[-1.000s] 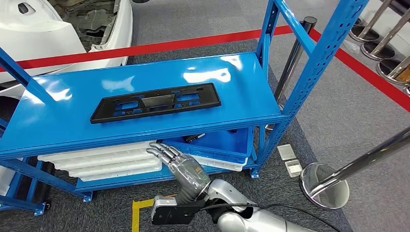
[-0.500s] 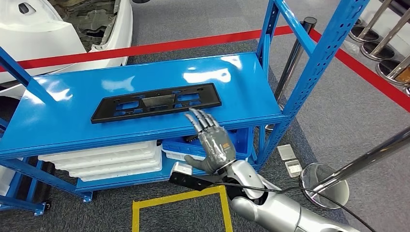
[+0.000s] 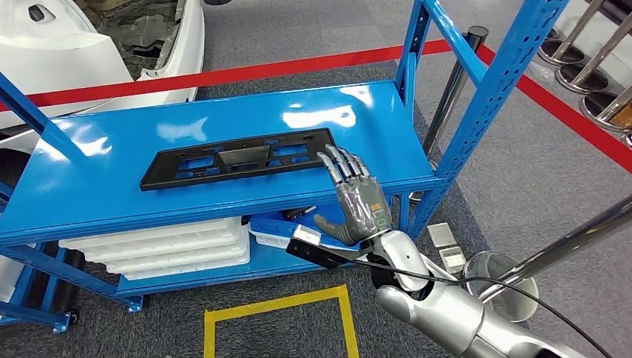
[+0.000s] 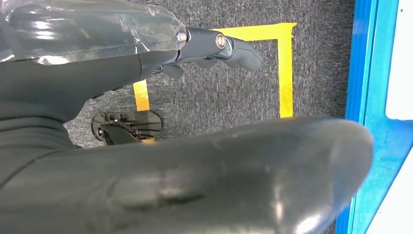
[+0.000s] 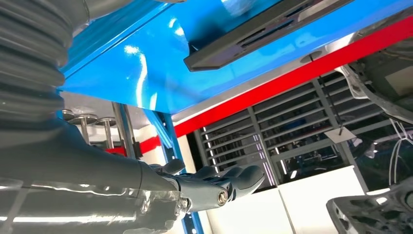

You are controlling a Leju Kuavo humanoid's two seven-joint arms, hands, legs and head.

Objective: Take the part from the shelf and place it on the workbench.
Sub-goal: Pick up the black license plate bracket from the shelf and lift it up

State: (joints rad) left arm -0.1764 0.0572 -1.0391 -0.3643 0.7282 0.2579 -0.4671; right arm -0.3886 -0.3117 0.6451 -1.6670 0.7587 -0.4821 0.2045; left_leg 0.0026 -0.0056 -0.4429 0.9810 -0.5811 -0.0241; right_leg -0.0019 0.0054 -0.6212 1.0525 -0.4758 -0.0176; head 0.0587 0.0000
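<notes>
A long black plastic part (image 3: 238,158) with cut-outs lies flat on the blue shelf's top board (image 3: 112,194). My right hand (image 3: 358,198) is raised at the board's front edge, fingers stretched and spread, their tips at the part's right end. It holds nothing. In the right wrist view the part's end (image 5: 263,36) shows on the glossy blue board beyond the right hand (image 5: 209,187). My left hand (image 4: 195,161) hangs above the grey carpet with its fingers apart and nothing in it.
Stacked white trays (image 3: 164,246) and a blue bin (image 3: 350,216) fill the lower shelf. A blue upright (image 3: 484,97) stands at the shelf's right corner. A chrome stanchion base (image 3: 499,287) sits right of my arm. Yellow floor tape (image 3: 276,306) marks the carpet, and a red barrier belt is strung above it behind the shelf.
My right hand has moved forward and to the right until its fingertips reach the part's right end. The part has not moved.
</notes>
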